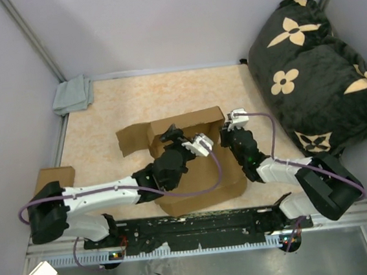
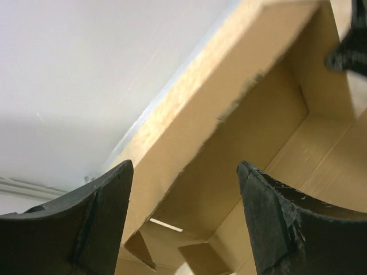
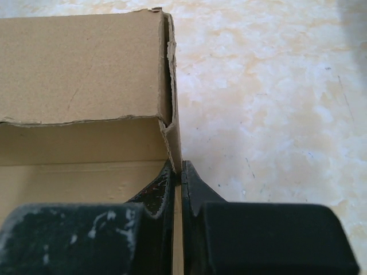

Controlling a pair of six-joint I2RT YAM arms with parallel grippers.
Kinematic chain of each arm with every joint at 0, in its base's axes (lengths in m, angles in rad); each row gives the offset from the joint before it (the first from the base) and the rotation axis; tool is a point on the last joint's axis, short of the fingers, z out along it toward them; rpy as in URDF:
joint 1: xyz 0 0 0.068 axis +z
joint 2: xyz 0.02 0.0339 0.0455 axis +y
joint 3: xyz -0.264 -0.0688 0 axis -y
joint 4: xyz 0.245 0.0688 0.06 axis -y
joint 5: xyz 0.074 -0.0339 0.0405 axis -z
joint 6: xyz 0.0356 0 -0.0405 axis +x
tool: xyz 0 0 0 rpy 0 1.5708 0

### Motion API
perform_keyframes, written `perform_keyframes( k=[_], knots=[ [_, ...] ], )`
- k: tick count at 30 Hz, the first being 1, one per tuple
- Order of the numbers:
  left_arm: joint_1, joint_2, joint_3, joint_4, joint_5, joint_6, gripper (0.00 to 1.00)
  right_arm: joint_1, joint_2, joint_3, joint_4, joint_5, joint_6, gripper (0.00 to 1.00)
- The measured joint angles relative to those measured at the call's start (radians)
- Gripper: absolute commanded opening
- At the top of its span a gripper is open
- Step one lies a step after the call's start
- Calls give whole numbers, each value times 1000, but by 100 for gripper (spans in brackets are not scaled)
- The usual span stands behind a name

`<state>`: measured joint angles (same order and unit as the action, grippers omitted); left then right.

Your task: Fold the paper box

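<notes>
The paper box (image 1: 189, 127) lies in mid table (image 1: 134, 97) before me; cloth (image 1: 73, 95) at far left corner, cardboard piece (image 1: 54, 178) at left edge.

Pale grey walls (image 1: 159, 23) are enclosing a table (image 1: 103, 113) whose beige marbled top is lying under even, diffuse light. A grey cloth (image 1: 73, 95) is resting folded in the far left corner. A black cushion (image 1: 313, 66) patterned with beige flowers is leaning against the right wall, overlapping the table's right edge. A small cardboard piece (image 1: 54, 177) is sitting at the left edge.
</notes>
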<state>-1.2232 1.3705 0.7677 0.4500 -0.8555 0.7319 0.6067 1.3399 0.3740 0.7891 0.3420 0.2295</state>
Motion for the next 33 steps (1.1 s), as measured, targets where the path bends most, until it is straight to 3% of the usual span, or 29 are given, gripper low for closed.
perform_keyframes(
  k=[5,13,20,26,33],
  knots=[
    [63,-126,51,-13,56,-209,82,0,-59,-5,-85,58,18,0],
    [550,-236,108,-123,233,-659,81,-15,-203,-18,-283,89,19,0],
    [802,-184,62,-228,401,-981,68,-71,-214,44,-410,45,46,0],
    [846,-185,-163,-214,511,-1151,67,-80,-203,90,-476,5,54,0],
    [846,-250,-352,-161,610,-1204,68,-88,-189,130,-532,-15,53,0]
  ],
)
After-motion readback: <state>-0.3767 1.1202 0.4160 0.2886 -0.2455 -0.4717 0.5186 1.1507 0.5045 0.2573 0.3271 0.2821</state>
